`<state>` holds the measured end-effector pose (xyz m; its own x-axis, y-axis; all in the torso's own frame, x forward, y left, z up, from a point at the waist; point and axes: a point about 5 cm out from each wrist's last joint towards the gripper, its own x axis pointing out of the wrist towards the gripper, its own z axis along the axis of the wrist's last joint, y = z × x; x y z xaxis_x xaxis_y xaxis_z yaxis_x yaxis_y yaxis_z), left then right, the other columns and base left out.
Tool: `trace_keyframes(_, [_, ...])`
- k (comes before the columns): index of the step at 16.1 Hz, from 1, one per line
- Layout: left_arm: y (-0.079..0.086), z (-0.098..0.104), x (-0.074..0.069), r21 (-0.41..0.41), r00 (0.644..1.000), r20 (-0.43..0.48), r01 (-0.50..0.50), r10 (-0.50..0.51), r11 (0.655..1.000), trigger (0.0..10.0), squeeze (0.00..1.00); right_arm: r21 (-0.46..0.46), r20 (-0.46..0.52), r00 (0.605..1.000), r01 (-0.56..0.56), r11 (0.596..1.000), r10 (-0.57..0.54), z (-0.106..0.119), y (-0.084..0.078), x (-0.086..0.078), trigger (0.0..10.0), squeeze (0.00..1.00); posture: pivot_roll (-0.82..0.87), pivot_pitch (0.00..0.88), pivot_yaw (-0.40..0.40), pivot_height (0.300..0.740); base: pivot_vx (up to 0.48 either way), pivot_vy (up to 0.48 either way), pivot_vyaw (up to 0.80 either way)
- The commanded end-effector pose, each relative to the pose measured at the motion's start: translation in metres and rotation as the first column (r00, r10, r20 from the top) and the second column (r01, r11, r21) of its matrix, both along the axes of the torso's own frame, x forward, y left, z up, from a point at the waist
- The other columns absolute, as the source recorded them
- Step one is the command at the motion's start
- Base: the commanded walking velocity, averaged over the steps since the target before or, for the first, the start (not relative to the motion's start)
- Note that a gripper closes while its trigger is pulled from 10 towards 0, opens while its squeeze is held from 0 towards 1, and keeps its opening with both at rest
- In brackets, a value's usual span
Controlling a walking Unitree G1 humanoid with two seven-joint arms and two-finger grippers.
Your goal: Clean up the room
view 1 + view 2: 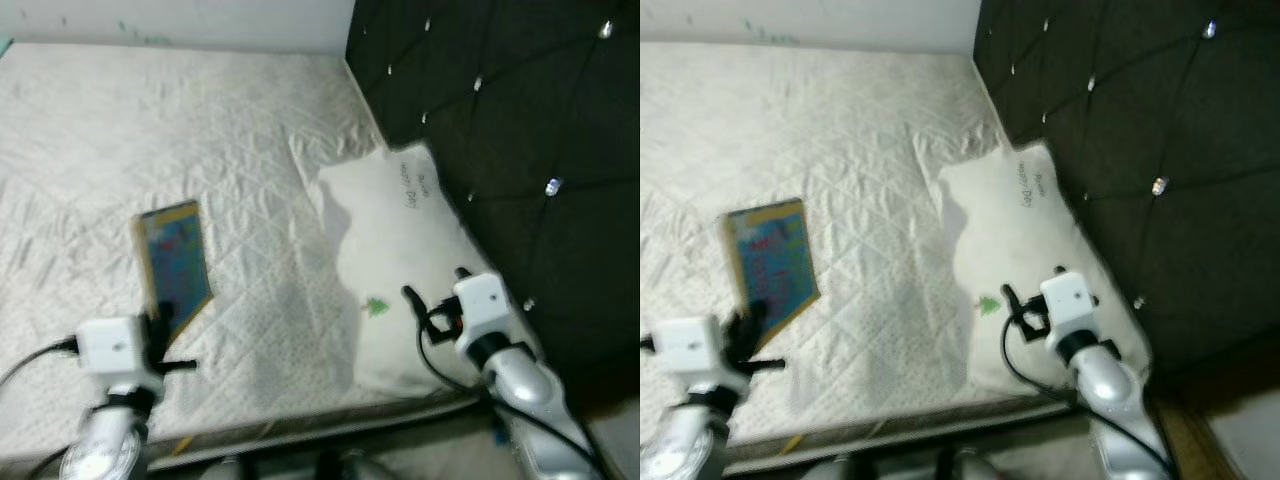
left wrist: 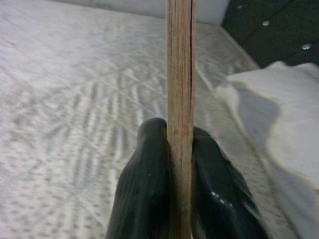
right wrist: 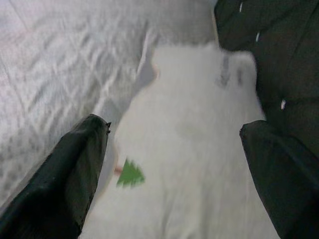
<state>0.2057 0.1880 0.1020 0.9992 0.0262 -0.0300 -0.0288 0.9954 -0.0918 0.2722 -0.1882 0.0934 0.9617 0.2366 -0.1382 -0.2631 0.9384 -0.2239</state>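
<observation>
Mattress [image 1: 250, 160] edge: left gripper [image 2: 180, 164] pinches book [image 1: 175, 262], right gripper [image 3: 169, 164] wide over pillow [image 1: 400, 250].

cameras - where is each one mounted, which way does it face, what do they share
Left eye view: on the head, looking down at the mattress; left gripper holds the book.
Right eye view: the same scene; right gripper over the pillow, by the black headboard.
Left wrist view: along shut fingers clamping the book's edge.
Right wrist view: along open fingers at the pillow.
Shared: the pillow's green tree.
</observation>
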Motion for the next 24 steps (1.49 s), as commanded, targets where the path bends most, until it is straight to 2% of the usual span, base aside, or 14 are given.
trace_keyframes(1, [0.0016, 0.0070, 0.0001, 0.017, 1.000, 0.028, 0.002, -0.002, 1.000, 10.0, 0.00, -0.010, 0.004, 1.000, 0.003, 1.000, -0.003, 0.0006, -0.0024, -0.0004, 10.0, 0.00, 0.10, 0.205, -0.106, 0.740, 0.000, 0.000, 0.00])
trace_keyframes(7, [0.0016, 0.0084, 0.0036, 0.012, 0.999, 0.036, 0.002, -0.002, 1.000, 10.0, 0.00, -0.011, 0.003, 1.000, 0.002, 1.000, -0.002, -0.0004, -0.0007, 0.0001, 10.0, 0.00, 0.09, 0.207, -0.104, 0.740, 0.000, 0.000, 0.00])
trace_keyframes(10, [0.0020, 0.0084, 0.0053, 0.006, 0.999, 0.036, -0.001, 0.000, 1.000, 10.0, 0.00, -0.013, 0.004, 1.000, 0.000, 1.000, 0.000, -0.0002, -0.0005, 0.0008, 10.0, 0.00, 0.09, 0.214, -0.107, 0.740, 0.000, 0.000, -0.75])
trace_keyframes(24, [0.0018, 0.0109, 0.0060, -0.008, 0.999, 0.034, -0.012, 0.012, 1.000, 10.0, 0.00, -0.002, 0.004, 0.999, -0.035, 0.999, 0.035, -0.0009, 0.0061, -0.0035, 10.0, 0.00, 0.09, 0.255, -0.110, 0.740, 0.000, 0.000, 0.00])
